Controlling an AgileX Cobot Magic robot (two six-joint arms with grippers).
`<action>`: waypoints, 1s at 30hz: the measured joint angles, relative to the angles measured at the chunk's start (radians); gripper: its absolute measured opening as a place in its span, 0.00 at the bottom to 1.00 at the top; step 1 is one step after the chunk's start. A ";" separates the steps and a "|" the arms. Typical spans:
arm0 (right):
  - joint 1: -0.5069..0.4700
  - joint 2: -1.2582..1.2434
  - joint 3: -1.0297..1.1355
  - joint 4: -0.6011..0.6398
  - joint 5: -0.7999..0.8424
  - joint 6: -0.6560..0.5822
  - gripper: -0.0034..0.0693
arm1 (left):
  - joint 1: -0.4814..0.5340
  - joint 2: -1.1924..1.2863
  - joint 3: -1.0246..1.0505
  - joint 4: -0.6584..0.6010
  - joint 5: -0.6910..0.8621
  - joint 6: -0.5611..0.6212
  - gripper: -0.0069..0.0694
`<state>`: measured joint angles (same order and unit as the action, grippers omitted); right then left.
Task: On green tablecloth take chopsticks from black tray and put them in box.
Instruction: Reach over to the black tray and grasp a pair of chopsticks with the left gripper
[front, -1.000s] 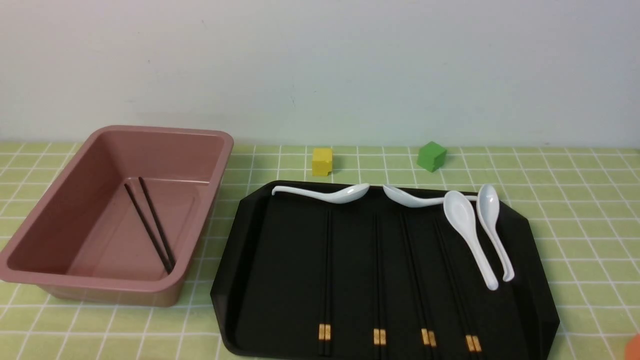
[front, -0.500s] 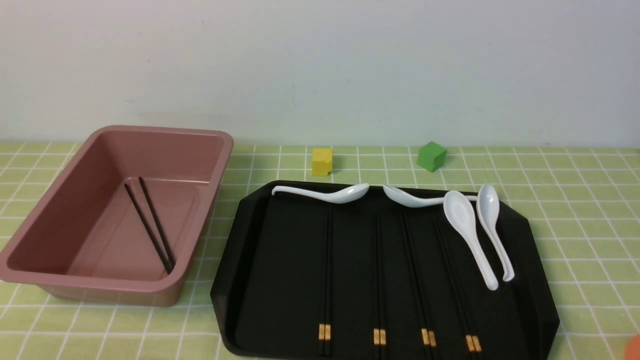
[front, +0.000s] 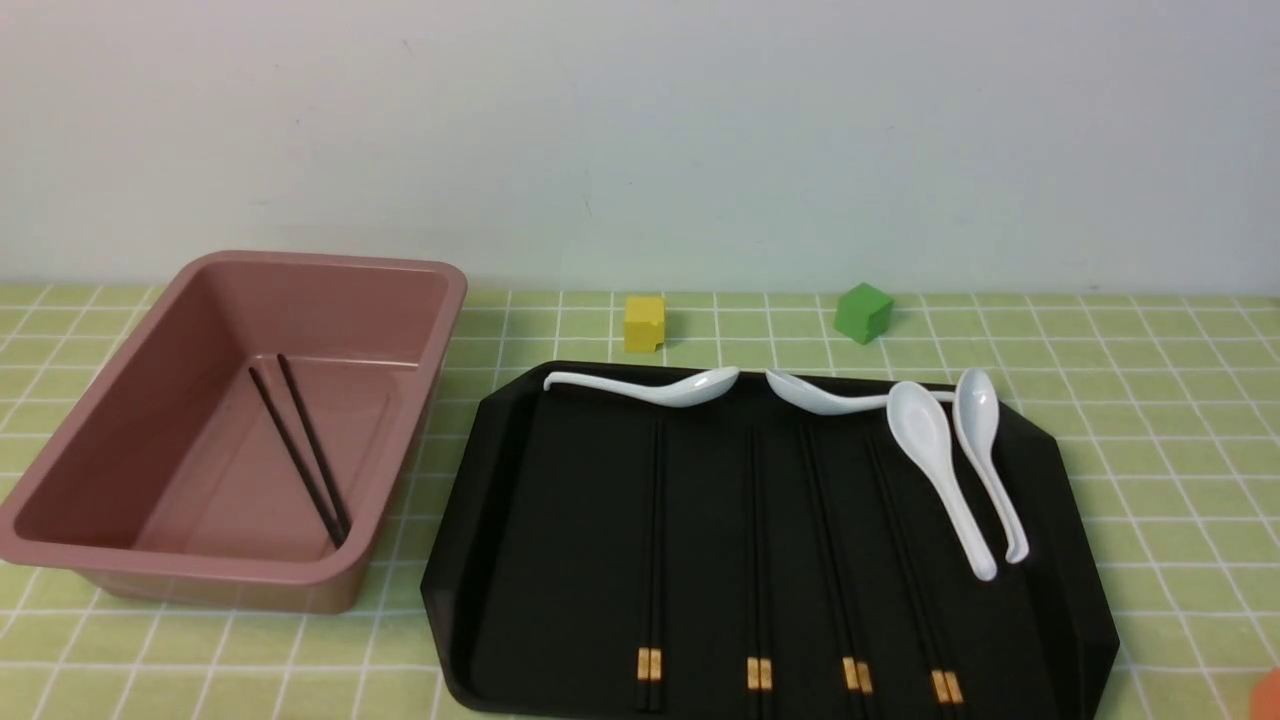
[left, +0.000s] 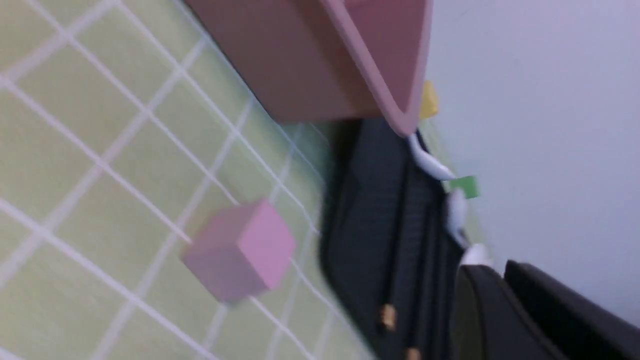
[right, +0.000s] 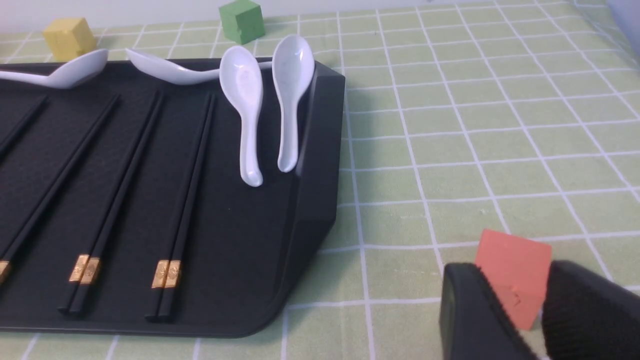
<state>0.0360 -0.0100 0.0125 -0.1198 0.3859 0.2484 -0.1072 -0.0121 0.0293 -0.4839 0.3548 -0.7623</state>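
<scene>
Several pairs of black chopsticks (front: 757, 560) with gold bands lie side by side in the black tray (front: 445, 600) on the green tablecloth (front: 1150, 420). One more pair (front: 300, 450) lies inside the pink box (front: 440, 330), left of the tray. No gripper shows in the front view. In the blurred left wrist view my left gripper (left: 492, 267) looks shut and empty, short of the tray's near end (left: 370, 210). In the right wrist view my right gripper (right: 515, 270) is open and empty, low over the cloth to the right of the tray (right: 310, 200) and its chopsticks (right: 190, 165).
Several white spoons (front: 940, 470) lie along the tray's far and right side. A yellow cube (front: 645, 322) and a green cube (front: 863, 311) stand behind the tray. An orange cube (right: 512, 270) sits just beyond my right fingertips. A pink cube (left: 240, 250) sits near the box.
</scene>
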 joint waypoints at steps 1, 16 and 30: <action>0.000 0.000 0.000 0.000 0.000 0.000 0.38 | 0.000 0.000 0.000 -0.020 0.000 -0.007 0.18; 0.000 0.000 0.000 0.000 0.000 0.000 0.38 | 0.000 0.013 -0.181 -0.190 -0.041 0.017 0.16; 0.000 0.000 0.000 0.000 0.000 0.000 0.38 | -0.002 0.928 -0.732 0.284 0.792 0.159 0.07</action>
<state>0.0360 -0.0100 0.0125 -0.1198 0.3859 0.2484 -0.1094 0.9155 -0.7026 -0.1999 1.1465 -0.6031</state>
